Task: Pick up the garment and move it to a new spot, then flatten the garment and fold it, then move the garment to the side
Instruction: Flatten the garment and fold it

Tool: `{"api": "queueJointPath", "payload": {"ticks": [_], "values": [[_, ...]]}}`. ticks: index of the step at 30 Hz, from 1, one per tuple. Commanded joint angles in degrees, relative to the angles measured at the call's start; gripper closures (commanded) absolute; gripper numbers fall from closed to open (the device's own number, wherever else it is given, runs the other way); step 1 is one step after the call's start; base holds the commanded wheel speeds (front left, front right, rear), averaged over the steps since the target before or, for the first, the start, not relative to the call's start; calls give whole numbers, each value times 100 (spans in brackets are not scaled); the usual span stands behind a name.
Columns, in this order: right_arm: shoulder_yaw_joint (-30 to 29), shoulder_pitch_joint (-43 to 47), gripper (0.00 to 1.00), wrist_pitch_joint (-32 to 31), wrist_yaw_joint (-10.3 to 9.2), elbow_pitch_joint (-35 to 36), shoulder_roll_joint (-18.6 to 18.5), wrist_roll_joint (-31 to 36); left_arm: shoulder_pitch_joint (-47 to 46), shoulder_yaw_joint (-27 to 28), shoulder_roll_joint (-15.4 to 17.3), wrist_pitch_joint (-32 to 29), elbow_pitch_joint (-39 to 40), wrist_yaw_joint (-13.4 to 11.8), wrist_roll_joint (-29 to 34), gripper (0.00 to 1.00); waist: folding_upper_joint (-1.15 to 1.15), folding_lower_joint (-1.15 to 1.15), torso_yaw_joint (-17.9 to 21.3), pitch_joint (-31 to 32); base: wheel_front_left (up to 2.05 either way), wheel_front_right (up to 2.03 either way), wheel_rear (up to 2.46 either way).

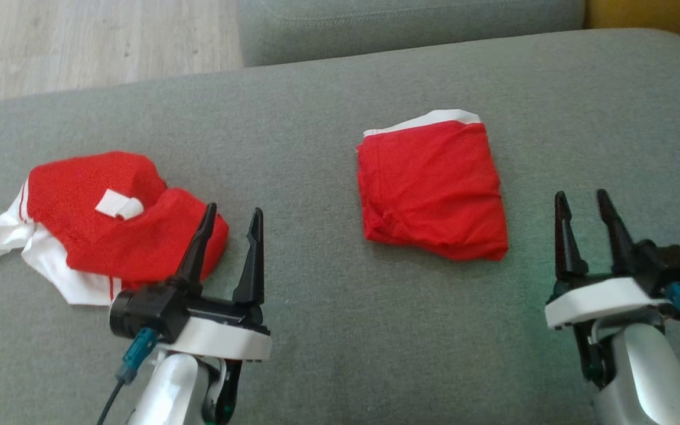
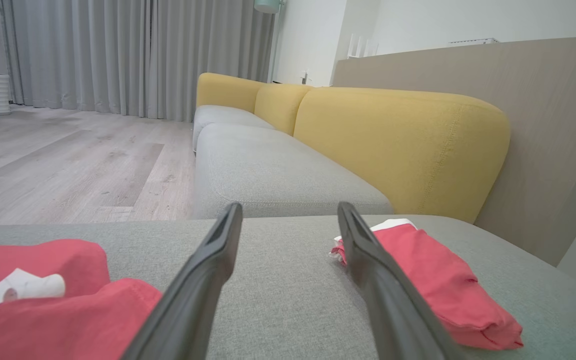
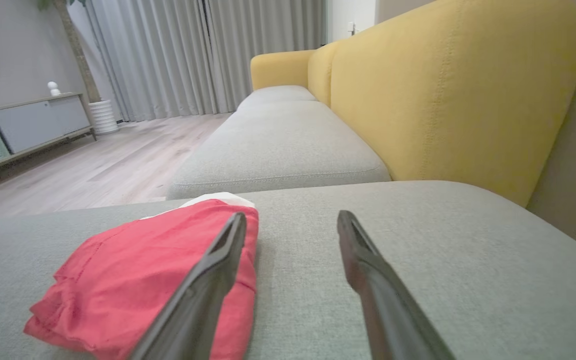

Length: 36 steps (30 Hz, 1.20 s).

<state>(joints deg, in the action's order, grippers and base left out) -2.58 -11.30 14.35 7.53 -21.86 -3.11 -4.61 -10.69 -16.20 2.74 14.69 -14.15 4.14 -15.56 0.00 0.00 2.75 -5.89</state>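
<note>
Two red garments lie on the grey sofa seat (image 1: 328, 330). The folded garment (image 1: 431, 186) sits near the middle, a rough square of red cloth with a white strip along its far edge and a few soft creases at the near-left corner. The crumpled garment (image 1: 115, 224) is heaped well off to the left, red over white panels with thin red stripes, a small white tag (image 1: 118, 205) curled on top. The left end effector (image 1: 234, 208) stands just beside the heap's right edge, fingers spread apart and holding nothing. The right end effector (image 1: 581, 193) is to the right of the folded piece, clear of it, fingers likewise apart and empty. The head view looks down on both garments, with a strip of wooden floor (image 1: 80, 47) beyond the seat. The left wrist view adds the yellow backrest (image 2: 398, 145) and grey curtains (image 2: 133, 55). The right wrist view adds a low cabinet (image 3: 28, 125) by the wall and shows the folded piece's broad red top at a slant.
</note>
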Motion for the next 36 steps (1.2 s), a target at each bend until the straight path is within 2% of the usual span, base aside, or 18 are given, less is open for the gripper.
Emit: {"api": "queueJointPath", "payload": {"ticks": [1,6,10,18,22,26,31,36], "values": [[190,-306,100,8,-4,208,22,12,-254,142,16,30,226,33,13,0,0,0,-77,-89,0,0,0],[291,-741,100,-141,-4,144,23,89,-440,-46,15,30,293,9,-48,0,0,0,-373,-448,0,0,0],[345,-1231,100,-361,-4,-185,23,171,-620,-238,15,30,315,-22,-113,0,0,0,-687,-770,0,0,0],[23,-2164,100,-635,-4,-1614,-44,469,-880,-552,14,30,313,-120,-285,0,0,0,-1264,-1142,0,0,0],[-274,-2454,100,-896,-4,-2538,-80,650,-900,-610,14,30,303,-150,-325,0,0,0,-1367,-1163,0,0,0],[-317,-2675,100,-579,-4,-2948,-75,847,-919,-633,14,30,256,-182,-345,0,0,0,-1363,-1090,0,0,0],[64,-2904,100,-124,-4,-3063,7,761,-899,-631,14,30,244,-200,-350,0,0,0,-1268,-930,0,0,0],[1275,-2872,100,-16,-4,-3134,21,-70,-888,-664,14,30,271,-213,-360,0,0,0,-1223,-874,0,0,0]]}}
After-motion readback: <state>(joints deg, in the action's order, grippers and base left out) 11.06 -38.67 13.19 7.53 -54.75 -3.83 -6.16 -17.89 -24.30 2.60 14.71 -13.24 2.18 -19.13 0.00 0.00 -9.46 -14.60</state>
